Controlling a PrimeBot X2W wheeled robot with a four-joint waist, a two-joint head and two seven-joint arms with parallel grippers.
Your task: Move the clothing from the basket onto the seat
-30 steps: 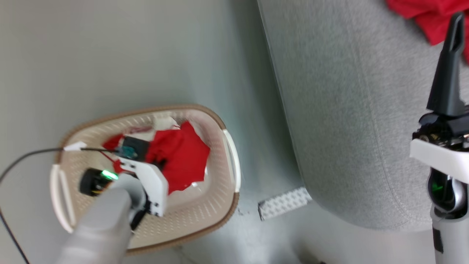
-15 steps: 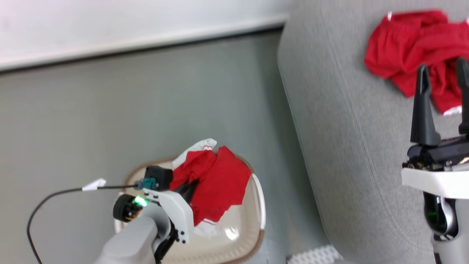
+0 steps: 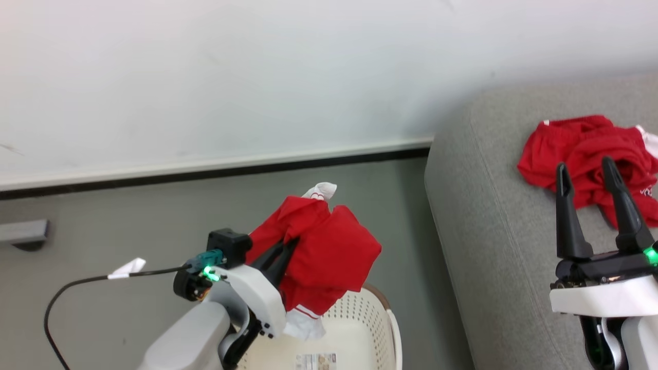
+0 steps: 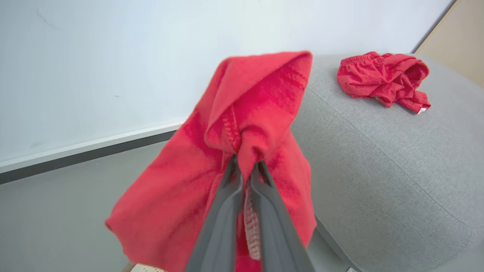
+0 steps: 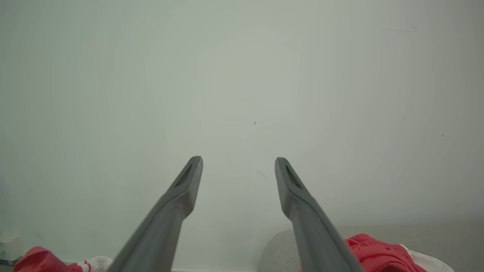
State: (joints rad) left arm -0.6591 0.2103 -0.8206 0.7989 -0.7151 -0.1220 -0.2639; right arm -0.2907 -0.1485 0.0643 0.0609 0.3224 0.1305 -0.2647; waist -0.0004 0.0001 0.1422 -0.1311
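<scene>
My left gripper [image 3: 290, 244] is shut on a red garment [image 3: 329, 257] with white trim, held in the air above the cream basket [image 3: 367, 313], whose far end shows at the bottom of the head view. In the left wrist view the red garment [image 4: 242, 151] drapes over the closed fingers [image 4: 227, 211]. The grey seat [image 3: 493, 231] lies to the right, with another red garment [image 3: 581, 149] bunched on it. My right gripper [image 3: 586, 172] stands open over the seat, just in front of that garment, holding nothing. In the right wrist view its fingers [image 5: 185, 192] are spread against the wall.
A white wall with a dark baseboard [image 3: 216, 172] runs behind the grey floor [image 3: 128, 221]. A black cable [image 3: 77, 288] with a white tag trails from my left wrist. A printed label [image 3: 314, 361] lies inside the basket.
The head camera has tilted up, bringing the wall into view. My left gripper has lifted the red garment out of the basket. The right gripper stays open over the seat.
</scene>
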